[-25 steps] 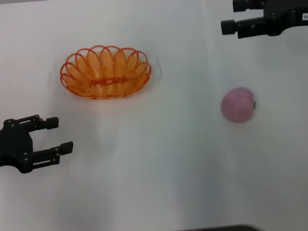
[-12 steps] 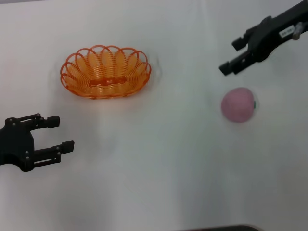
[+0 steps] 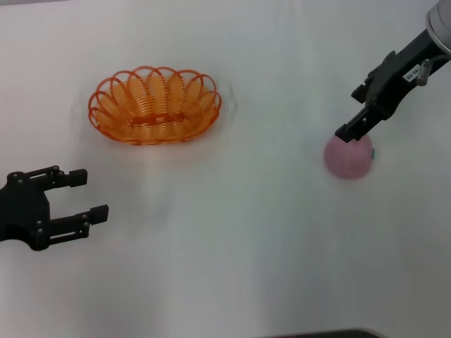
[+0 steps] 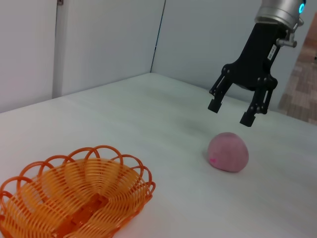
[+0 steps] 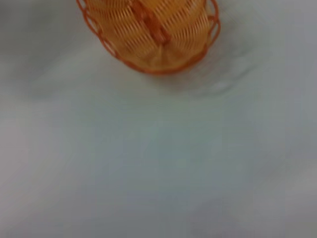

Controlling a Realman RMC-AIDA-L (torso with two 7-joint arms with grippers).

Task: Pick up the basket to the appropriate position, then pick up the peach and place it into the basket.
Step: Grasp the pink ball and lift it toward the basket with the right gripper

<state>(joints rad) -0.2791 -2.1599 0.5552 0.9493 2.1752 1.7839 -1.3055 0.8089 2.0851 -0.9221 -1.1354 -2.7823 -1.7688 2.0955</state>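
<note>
- In the head view the basket sits on the white counter toward the robot's left, well apart from the peach on the right.
- There the right gripper looks as if it is touching the peach's top edge.
- The left wrist view shows otherwise: the right gripper hangs just above the peach, jaws open, fingertips clear of the fruit.
- The right wrist view shows only the basket and bare counter, not the peach.
- The left gripper rests low at the near left, jaws open, holding nothing.
</note>
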